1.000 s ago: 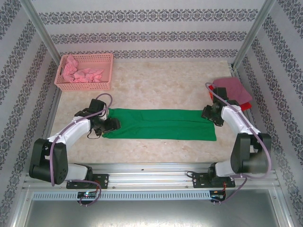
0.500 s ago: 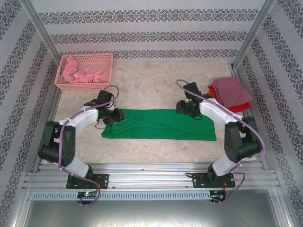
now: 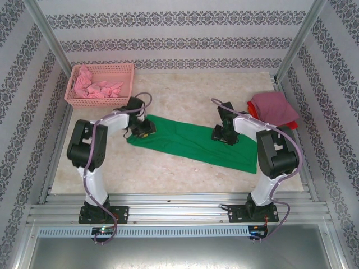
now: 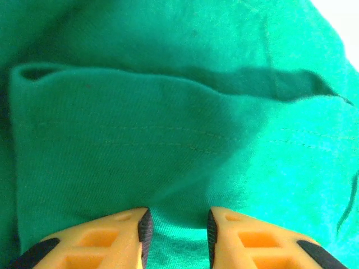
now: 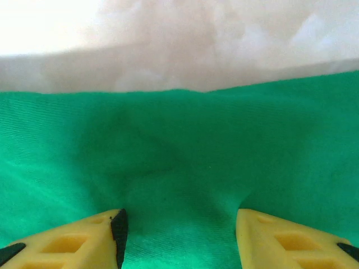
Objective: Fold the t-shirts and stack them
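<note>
Green t-shirt: bright green, folded into a long narrow band, lying slantwise across the middle of the table, its left end nearer the far edge and its right end nearer the near edge.
Cloth close up: on the left wrist camera, a hemmed flap with two rows of stitching lies over the layer beneath; on the right wrist camera, the shirt's edge runs straight against the pale table.
Left end effector: down on the band's left end, its fingers narrowed on a tuck of green cloth.
Right end effector: on the band's far edge, right of its middle, its fingers parted wide, tips resting on cloth that puckers between them.
Pink basket: far left corner, holding crumpled light pink t-shirts.
Right edge: a dusty mauve-pink t-shirt folded on top of a red t-shirt.
In the way: both grippers rest on the band and hide the cloth beneath them.
</note>
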Robot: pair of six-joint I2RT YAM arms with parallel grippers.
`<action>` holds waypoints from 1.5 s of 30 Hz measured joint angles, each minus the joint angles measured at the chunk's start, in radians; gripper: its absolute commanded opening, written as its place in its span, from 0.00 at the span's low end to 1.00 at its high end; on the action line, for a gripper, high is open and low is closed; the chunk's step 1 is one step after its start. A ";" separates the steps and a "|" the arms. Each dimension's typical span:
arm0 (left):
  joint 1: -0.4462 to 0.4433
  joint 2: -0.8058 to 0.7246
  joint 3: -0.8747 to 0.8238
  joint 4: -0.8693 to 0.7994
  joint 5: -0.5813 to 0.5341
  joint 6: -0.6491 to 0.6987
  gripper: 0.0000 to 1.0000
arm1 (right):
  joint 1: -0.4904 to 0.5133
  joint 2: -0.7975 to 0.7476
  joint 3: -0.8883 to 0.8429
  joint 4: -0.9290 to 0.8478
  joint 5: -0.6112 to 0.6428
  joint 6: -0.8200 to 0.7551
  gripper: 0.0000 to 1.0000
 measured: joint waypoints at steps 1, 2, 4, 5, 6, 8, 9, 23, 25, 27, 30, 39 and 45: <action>0.000 0.040 0.061 -0.014 -0.009 0.013 0.39 | 0.003 -0.001 -0.003 -0.001 0.000 0.002 0.54; 0.000 0.088 0.136 -0.032 -0.017 0.029 0.43 | 0.008 -0.005 -0.009 -0.001 0.000 0.005 0.54; 0.000 0.173 0.275 -0.069 -0.035 0.060 0.49 | 0.012 -0.018 -0.024 -0.001 -0.007 0.010 0.54; 0.000 0.219 0.352 -0.093 -0.045 0.077 0.53 | 0.016 -0.026 -0.034 -0.001 -0.011 0.012 0.54; 0.000 0.264 0.429 -0.119 -0.051 0.091 0.56 | 0.022 -0.033 -0.044 0.000 -0.016 0.013 0.54; -0.002 0.354 0.585 -0.172 -0.060 0.119 0.62 | 0.039 -0.043 -0.058 0.003 -0.030 0.022 0.54; -0.004 0.402 0.673 -0.199 -0.063 0.132 0.66 | 0.053 -0.047 -0.063 0.006 -0.039 0.029 0.54; -0.008 0.724 1.278 -0.367 -0.041 0.159 1.00 | 0.286 0.006 -0.006 0.043 -0.099 0.132 0.54; -0.008 0.741 1.308 -0.367 -0.036 0.152 1.00 | 0.315 0.014 0.006 0.046 -0.106 0.135 0.55; -0.008 0.755 1.337 -0.366 -0.024 0.145 1.00 | 0.337 0.013 0.008 0.056 -0.109 0.135 0.56; -0.008 0.753 1.344 -0.363 -0.011 0.134 1.00 | 0.344 -0.005 0.005 0.072 -0.098 0.111 0.61; -0.008 0.426 1.072 -0.297 -0.071 0.147 1.00 | 0.232 -0.109 0.078 0.243 0.021 -0.067 0.91; -0.009 -0.147 0.449 -0.060 -0.140 0.149 1.00 | 0.137 0.096 0.315 0.342 -0.014 -0.098 0.98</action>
